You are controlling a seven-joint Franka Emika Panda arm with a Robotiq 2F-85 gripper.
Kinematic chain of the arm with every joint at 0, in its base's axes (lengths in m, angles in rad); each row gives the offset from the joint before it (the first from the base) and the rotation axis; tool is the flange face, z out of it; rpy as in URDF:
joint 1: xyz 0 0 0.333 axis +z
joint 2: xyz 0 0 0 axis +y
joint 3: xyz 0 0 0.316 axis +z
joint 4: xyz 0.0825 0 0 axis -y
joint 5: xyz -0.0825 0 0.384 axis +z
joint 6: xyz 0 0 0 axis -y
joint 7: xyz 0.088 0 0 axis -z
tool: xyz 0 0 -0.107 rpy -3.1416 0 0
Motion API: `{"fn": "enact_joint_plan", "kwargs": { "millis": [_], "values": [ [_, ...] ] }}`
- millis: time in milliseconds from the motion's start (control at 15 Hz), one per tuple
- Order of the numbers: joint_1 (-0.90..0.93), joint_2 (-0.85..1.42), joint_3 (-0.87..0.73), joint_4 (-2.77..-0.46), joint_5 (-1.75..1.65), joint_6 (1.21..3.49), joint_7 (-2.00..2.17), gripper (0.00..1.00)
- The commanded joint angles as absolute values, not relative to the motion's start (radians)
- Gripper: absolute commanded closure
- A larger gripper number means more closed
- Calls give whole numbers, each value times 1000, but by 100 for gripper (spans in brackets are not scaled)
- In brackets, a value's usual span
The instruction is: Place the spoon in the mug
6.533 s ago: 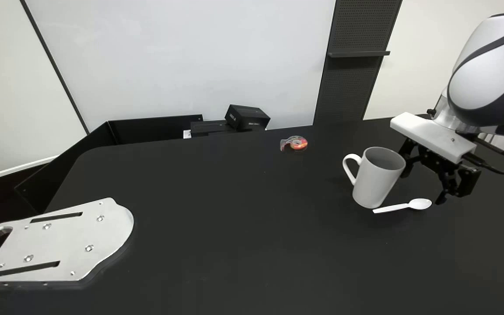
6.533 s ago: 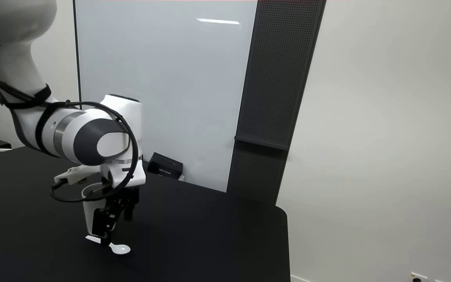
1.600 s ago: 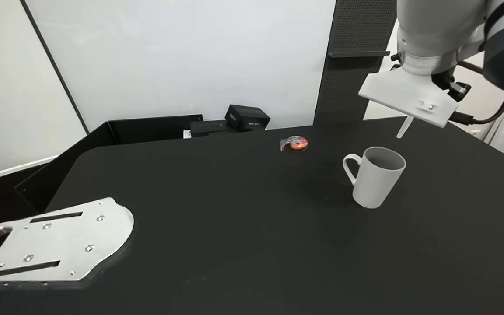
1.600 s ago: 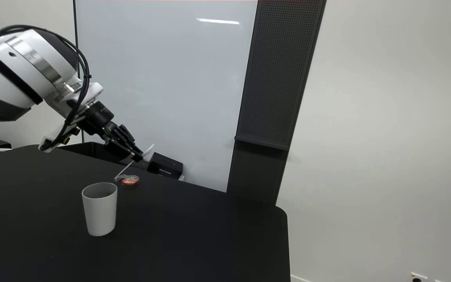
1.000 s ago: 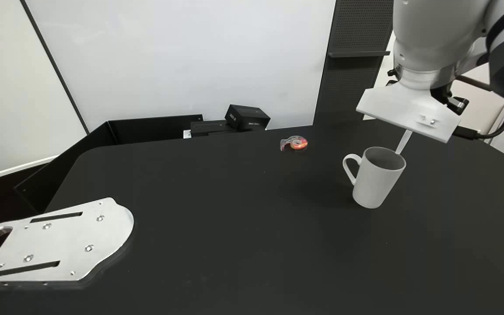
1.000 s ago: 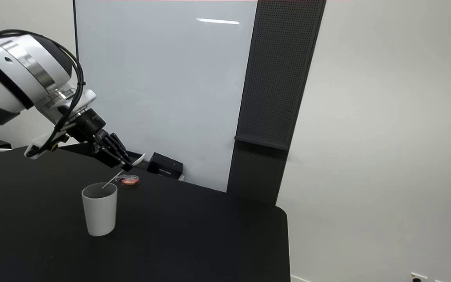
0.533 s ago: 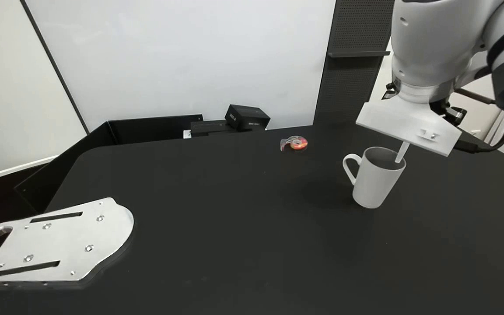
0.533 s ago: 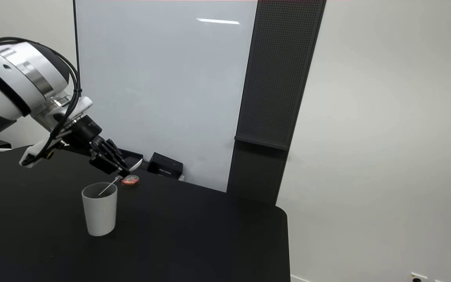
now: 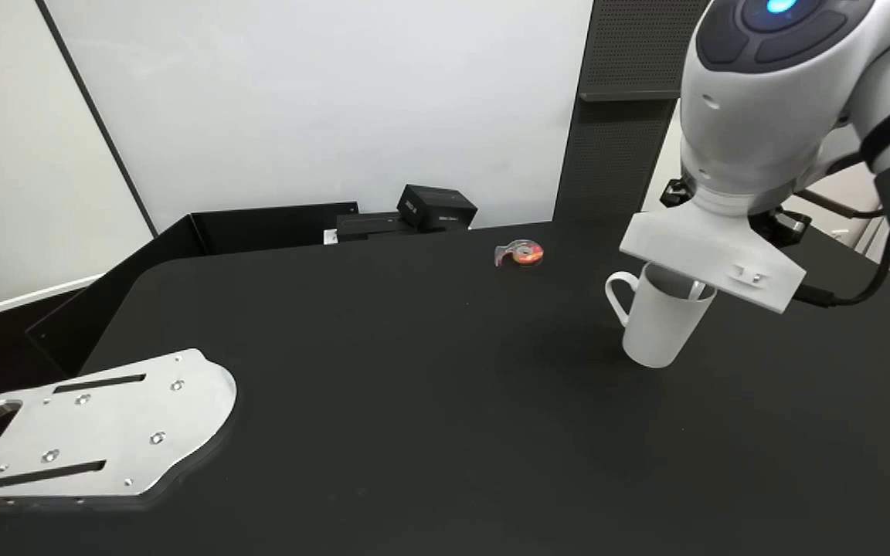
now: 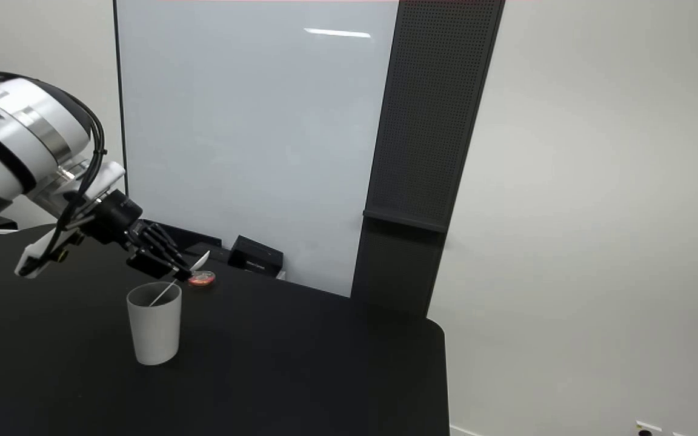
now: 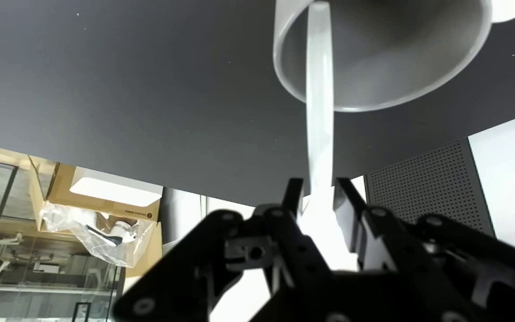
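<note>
The white mug (image 9: 661, 324) stands upright on the black table, its handle to one side in an exterior view. My gripper (image 10: 184, 274) is shut on the white spoon (image 10: 163, 292) near its bowl, just above and beside the mug's rim. The spoon is tilted, bowl up and handle down, and the end of its handle dips inside the mug opening. In the wrist view the handle (image 11: 320, 89) runs from between the fingers across the near rim into the mug. My fingers are hidden behind the white camera mount (image 9: 715, 255) in an exterior view.
A tape dispenser (image 9: 522, 252) lies on the table behind the mug. A flat metal plate (image 9: 113, 425) rests far from the gripper. A black box (image 9: 437, 207) sits by the back edge, and a perforated panel (image 9: 623, 147) rises beyond the table.
The spoon, lying beside the mug several seconds ago, has been picked up and turned handle-down. Over the last second the gripper has come lower, taking the handle's end from the rim into the mug.
</note>
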State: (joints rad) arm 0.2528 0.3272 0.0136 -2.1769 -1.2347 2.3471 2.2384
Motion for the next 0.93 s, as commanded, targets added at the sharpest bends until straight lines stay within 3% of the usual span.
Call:
{"fn": "enact_joint_plan", "kwargs": {
  "millis": [0, 200, 267, 400, 867],
  "values": [
    [226, 344, 45, -2190, -1287, 2351, 2327, 94],
    [217, 360, 54, -2193, -1284, 2350, 2331, 92],
    [214, 363, 56, -2194, -1282, 2351, 2332, 52],
    [210, 365, 59, -2193, -1281, 2352, 2334, 52],
    [198, 341, 72, -2197, -1258, 2362, 2317, 6]
  ]
}}
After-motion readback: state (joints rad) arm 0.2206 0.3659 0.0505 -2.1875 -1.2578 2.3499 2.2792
